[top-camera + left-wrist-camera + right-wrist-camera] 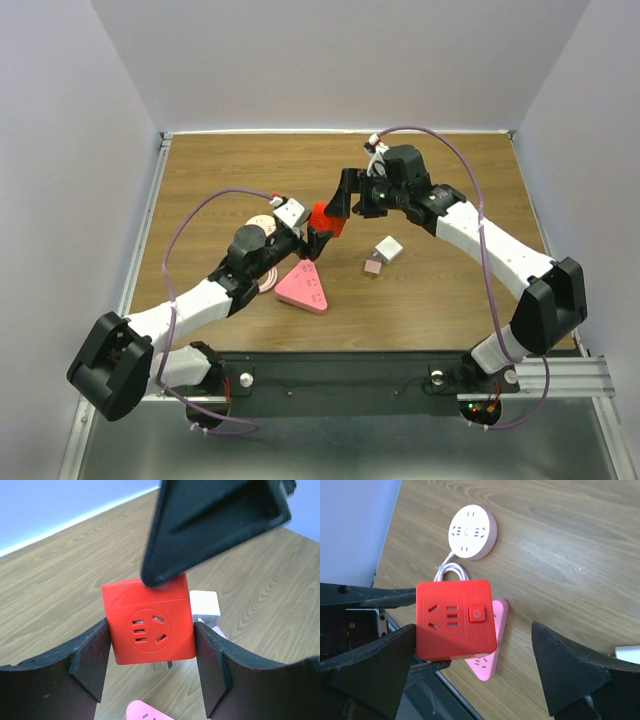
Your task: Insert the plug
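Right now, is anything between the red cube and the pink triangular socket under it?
Nothing visible. The red cube, gripped by the left fingers, hangs over the pink triangular socket; the open right fingers flank it.

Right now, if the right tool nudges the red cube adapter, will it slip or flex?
Probably rigid: the red cube adapter looks like a hard moulded block. Its smooth flat sides could slide in the left tool. Blocky, so unlikely to roll.

Sockets over the table (450, 300) — plug (388, 248) to their right
The cube socket (323, 220), between the fingers of the left gripper (150, 647), hangs above the triangular socket (303, 288); the round socket (472, 531) lies left of both.
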You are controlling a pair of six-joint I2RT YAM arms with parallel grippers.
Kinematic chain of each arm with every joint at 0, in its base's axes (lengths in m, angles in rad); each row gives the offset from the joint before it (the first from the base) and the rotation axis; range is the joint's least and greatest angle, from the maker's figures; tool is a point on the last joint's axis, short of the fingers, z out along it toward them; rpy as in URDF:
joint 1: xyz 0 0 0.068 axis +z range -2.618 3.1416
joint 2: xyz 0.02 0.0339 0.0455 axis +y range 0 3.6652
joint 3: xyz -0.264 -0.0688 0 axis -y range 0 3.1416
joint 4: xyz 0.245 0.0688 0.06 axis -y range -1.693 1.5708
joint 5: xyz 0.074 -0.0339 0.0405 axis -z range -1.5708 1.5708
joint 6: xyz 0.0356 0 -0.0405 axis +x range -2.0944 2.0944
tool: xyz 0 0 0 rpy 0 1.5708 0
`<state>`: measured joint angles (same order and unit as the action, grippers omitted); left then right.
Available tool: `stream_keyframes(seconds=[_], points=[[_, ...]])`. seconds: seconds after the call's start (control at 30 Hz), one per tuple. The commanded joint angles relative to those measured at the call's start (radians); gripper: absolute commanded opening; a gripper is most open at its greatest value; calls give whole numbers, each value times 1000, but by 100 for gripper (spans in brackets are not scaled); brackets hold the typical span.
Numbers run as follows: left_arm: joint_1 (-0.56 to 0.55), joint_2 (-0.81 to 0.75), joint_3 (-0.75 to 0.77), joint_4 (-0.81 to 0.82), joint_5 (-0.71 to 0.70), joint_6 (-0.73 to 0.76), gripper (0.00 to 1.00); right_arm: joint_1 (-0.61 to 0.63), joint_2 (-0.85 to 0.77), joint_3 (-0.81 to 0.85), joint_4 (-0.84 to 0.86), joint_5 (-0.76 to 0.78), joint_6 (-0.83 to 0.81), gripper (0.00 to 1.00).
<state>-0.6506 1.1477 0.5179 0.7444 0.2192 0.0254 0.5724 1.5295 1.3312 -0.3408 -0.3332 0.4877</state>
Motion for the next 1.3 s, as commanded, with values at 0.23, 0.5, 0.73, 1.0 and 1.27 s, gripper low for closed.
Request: stream_keyframes(seconds=[0.23,0.5,0.73,1.0,1.27], points=[[-57,12,45,98,-207,37,0,6,-121,-107,48,2,38,99],[-106,133,99,142,-383,1,0,4,-184,-210,125,152,78,99],[-127,260,77,344,-495,-61,0,4,-195,-239,125,259,77,99],[-178,342,89,403,-566,-53,0,4,-169,-208,112,413,107,99],[-227,469,105,424,-771,-108,0,6,-129,-236,112,450,144,99]])
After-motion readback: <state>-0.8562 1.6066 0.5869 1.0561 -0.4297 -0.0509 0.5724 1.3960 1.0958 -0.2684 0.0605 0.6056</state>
